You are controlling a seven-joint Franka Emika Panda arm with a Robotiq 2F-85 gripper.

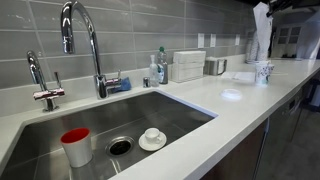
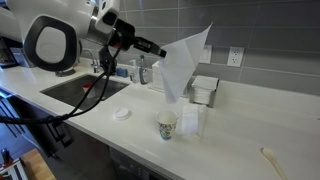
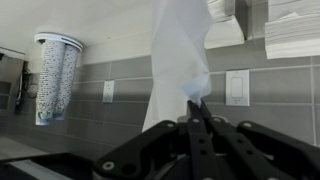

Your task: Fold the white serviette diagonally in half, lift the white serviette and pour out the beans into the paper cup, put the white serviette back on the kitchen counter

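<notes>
The end effector is pinching a corner of the thin white paper serviette, which dangles at 12 o'clock over the small blue-patterned paper cup on the glossy white counter. Looks like the pour step. Next up is probably laying the serviette flat beside the cup.

Serviette hung from my gripper, above paper cup. Cup stood on kitchen counter, near front edge. Sink sat in counter, well apart from cup. Tall cup and saucer stood inside sink, drain between them. Faucet stood behind.
</notes>
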